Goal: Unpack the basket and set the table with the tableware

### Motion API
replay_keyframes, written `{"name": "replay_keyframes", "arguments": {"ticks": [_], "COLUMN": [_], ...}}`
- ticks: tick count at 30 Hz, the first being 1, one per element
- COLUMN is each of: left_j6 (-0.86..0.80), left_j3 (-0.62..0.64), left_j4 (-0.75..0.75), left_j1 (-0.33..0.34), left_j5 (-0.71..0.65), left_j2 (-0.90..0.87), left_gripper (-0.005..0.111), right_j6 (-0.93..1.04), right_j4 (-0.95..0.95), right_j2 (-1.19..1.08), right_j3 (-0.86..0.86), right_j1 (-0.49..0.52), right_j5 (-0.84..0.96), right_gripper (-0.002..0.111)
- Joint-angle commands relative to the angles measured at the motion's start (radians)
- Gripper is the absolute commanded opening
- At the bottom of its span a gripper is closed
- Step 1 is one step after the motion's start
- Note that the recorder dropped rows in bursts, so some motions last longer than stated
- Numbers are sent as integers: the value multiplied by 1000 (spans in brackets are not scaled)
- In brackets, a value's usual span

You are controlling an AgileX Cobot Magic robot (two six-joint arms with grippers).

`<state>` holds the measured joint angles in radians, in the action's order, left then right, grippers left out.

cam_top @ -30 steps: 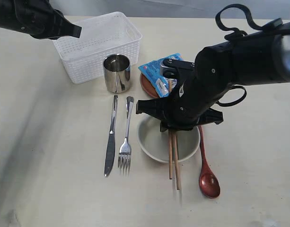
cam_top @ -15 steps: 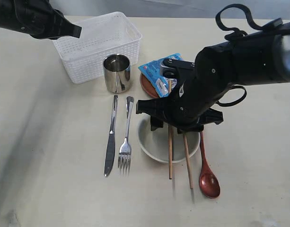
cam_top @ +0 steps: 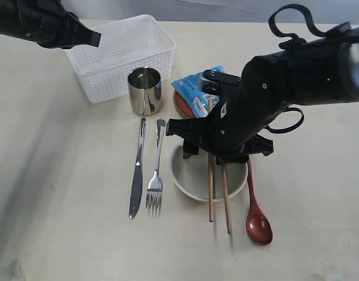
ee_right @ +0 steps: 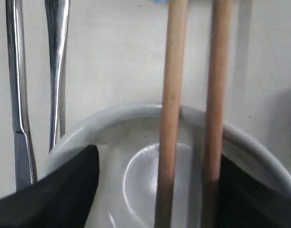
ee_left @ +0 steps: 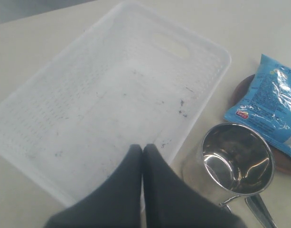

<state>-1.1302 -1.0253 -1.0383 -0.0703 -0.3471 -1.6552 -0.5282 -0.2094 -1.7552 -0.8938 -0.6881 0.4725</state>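
On the table (cam_top: 62,205) stand the empty white basket (cam_top: 122,55) and the steel cup (cam_top: 145,91). The knife (cam_top: 137,175) and fork (cam_top: 156,175) lie side by side. My right gripper (cam_top: 217,153) hangs open low over the cream bowl (cam_top: 188,175). Two wooden chopsticks (cam_top: 210,196) lie loose across the bowl's rim between its fingers (ee_right: 71,187), a small gap between them (ee_right: 171,95). The dark red spoon (cam_top: 256,216) lies to the bowl's right. My left gripper (ee_left: 143,148) is shut and empty above the basket (ee_left: 112,90), beside the cup (ee_left: 236,164).
A blue snack packet (cam_top: 194,88) lies on the reddish-brown plate (cam_top: 179,104) behind the bowl, partly under my right arm. The knife (ee_right: 17,95) and fork (ee_right: 57,57) lie close beside the bowl (ee_right: 121,118). Bare tabletop spreads to the left and front.
My right gripper has opened and let go of the chopsticks, which parted and now lie across the bowl's rim. The gripper has shifted slightly sideways. The left arm has not moved.
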Motion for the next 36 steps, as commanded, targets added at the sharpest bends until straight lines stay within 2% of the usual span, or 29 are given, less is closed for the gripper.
{"name": "replay_keyframes", "arguments": {"ticks": [1,16,23,32,36], "left_j6": [2,2,2,2,2], "left_j3": [10,10,10,10,10], "left_j4": [-10,-10,-10,-10,-10], "left_j1": [1,1,1,1,1], "left_j5": [6,6,6,6,6], "left_j2": [9,9,9,9,9], "left_gripper": [0,0,0,0,0], "right_j6": [-6,-10,29,12,36], "right_j4": [-22,-78,-69,75,209], "right_j2": [12,14,78,249,306], "right_j3": [3,1,1,0,0], "right_j1": [-2,-2,-2,0,0], "right_j5": [-8,-32,37,202,323], "right_gripper": [59,59,59,59,59]}}
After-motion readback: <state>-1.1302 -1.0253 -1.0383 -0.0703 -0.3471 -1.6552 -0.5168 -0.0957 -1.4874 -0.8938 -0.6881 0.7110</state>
